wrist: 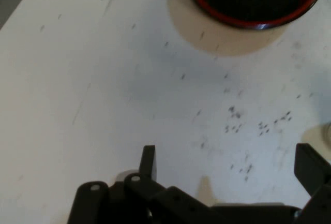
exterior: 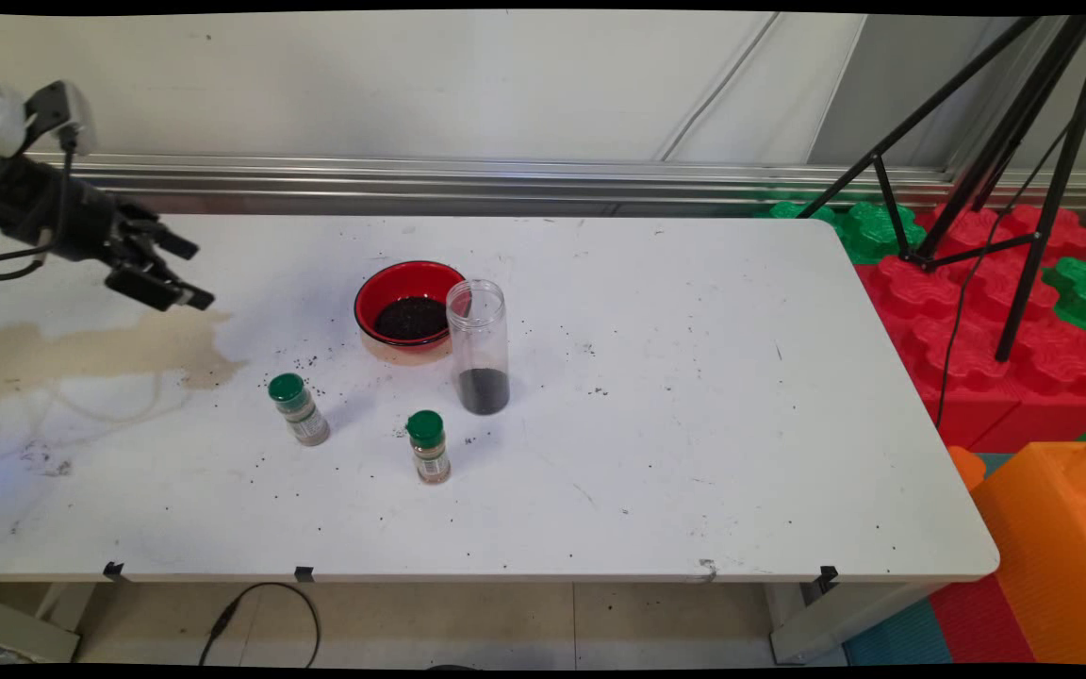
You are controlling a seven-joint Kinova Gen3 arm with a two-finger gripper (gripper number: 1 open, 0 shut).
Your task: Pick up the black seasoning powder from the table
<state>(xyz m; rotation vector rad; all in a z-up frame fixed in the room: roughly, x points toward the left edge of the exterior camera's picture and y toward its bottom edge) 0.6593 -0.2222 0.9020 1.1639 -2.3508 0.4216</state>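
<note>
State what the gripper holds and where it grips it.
Nothing. The gripper is open and empty above the table, left of the red bowl.

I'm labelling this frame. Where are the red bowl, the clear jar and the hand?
red bowl (exterior: 369, 300): main view, left rim.
clear jar (exterior: 478, 325): main view, empty upper wall.
hand (exterior: 187, 273): main view, between its fingertips.
</note>
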